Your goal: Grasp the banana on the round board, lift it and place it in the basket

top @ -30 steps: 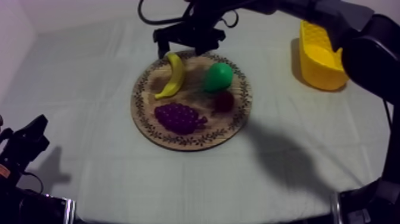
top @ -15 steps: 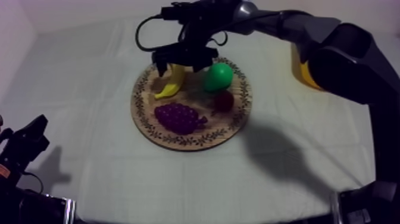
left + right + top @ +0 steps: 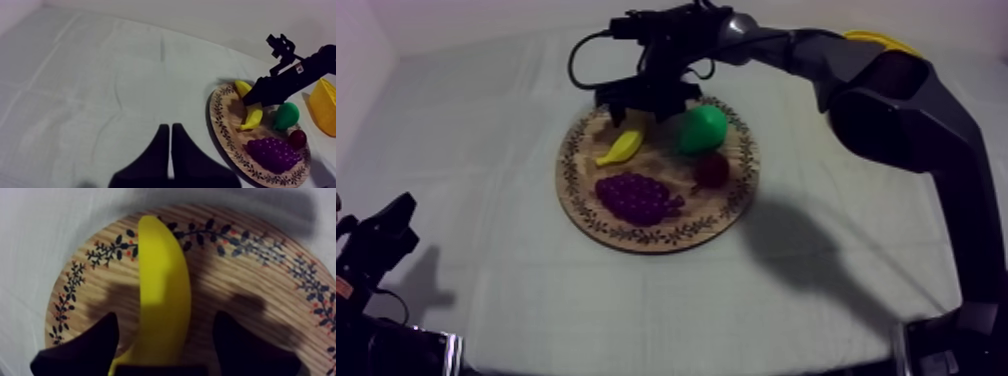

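The yellow banana [image 3: 621,148] lies on the left part of the round wooden board [image 3: 636,238]. My right gripper [image 3: 644,106] is down over the banana's far end, open. Seen from the right wrist, the banana [image 3: 162,298] runs between the two black fingers [image 3: 87,348], with a gap at each side. From the left wrist, that gripper [image 3: 260,94] hides the banana's [image 3: 253,116] middle. The yellow basket [image 3: 881,40] peeks out behind the right arm at the far right. My left gripper [image 3: 381,235] rests low at the left, its fingers [image 3: 161,150] together on nothing.
Also on the board are a green pear [image 3: 702,128], a small red fruit [image 3: 713,170] and purple grapes [image 3: 636,197]. The pear stands close to the right of the gripper. The right arm [image 3: 896,110] spans the table's far right.
My right gripper has come down and forward from behind the board onto the banana's far end, which it now covers. The left arm has not moved.
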Robot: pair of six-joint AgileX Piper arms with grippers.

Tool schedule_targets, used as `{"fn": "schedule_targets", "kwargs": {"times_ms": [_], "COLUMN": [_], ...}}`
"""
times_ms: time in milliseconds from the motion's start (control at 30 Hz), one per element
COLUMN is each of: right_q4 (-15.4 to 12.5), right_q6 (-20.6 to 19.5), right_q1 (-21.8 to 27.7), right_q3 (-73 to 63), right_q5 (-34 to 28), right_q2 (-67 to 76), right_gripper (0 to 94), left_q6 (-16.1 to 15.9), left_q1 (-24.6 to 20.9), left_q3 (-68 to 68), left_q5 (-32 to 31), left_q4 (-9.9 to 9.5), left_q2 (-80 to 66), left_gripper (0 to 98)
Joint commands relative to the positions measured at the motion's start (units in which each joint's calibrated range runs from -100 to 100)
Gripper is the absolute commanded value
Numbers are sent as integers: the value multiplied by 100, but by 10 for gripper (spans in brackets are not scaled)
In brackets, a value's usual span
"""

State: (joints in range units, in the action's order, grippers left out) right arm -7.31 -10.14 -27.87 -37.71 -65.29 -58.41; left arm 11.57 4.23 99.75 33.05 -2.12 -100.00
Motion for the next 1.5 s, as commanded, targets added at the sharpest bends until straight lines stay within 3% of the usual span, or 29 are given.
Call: {"fn": "schedule_targets", "kwargs": {"times_ms": [0,167,433,700,933,1467], "right_q4": [17,24,-16,-203,-195,210], "right_q6": [20,63,115,124,164,492], "right_q1": [-1,-27,-26,130,415,1687], "right_q3": [-38,-140,-118,49,391,2376], "right_q5": [-2,-143,-317,-798,-1113,-669], "right_q2": [-32,-81,32,1009,2348,4705], "right_gripper": [428,240,129,127,130,161], "left_q6": [-2,-2,1,-2,-2,-2], "left_q1": [1,1,1,1,1,1], "left_q3": [3,3,3,3,3,3], "left_q5": [1,1,1,1,1,1], "left_q4": [0,0,0,0,0,0], "left_q2": [0,0,0,0,0,0], "left_gripper": [1,1,1,1,1,1]}}
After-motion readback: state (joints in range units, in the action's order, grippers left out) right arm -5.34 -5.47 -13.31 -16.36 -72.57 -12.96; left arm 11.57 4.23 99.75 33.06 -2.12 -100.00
